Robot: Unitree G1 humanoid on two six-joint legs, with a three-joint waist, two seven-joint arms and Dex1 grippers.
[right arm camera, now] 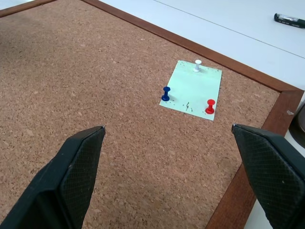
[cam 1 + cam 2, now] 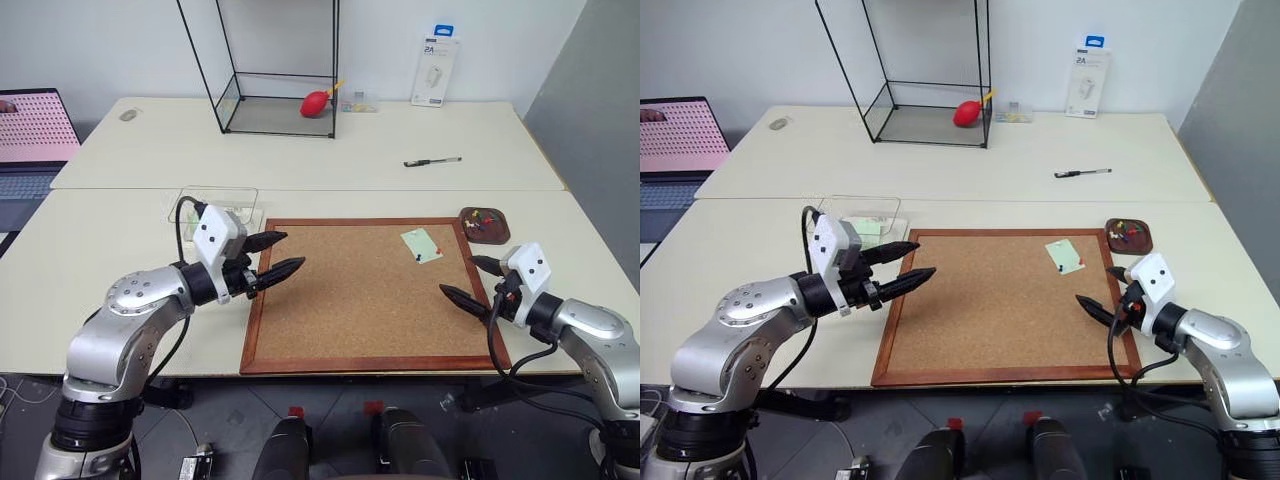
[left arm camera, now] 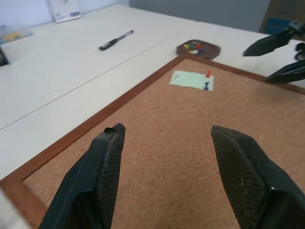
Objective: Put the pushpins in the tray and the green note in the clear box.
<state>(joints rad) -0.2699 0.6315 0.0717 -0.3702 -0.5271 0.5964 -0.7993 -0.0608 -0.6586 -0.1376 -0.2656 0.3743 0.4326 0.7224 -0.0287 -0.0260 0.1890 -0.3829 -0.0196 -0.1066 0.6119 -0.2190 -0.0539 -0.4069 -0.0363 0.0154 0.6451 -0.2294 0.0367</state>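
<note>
Pins (image 1: 197, 66) on green note (image 1: 191, 90) resolve white, blue, red.

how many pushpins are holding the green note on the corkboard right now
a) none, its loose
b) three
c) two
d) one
b) three: the right wrist view shows a white pin, a blue pin and a red pin all stuck in the green note, which lies flat on the corkboard.

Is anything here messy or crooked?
Nothing is spilled or broken. The green note sits a bit crooked on the corkboard, held by white, blue and red pins.
</note>
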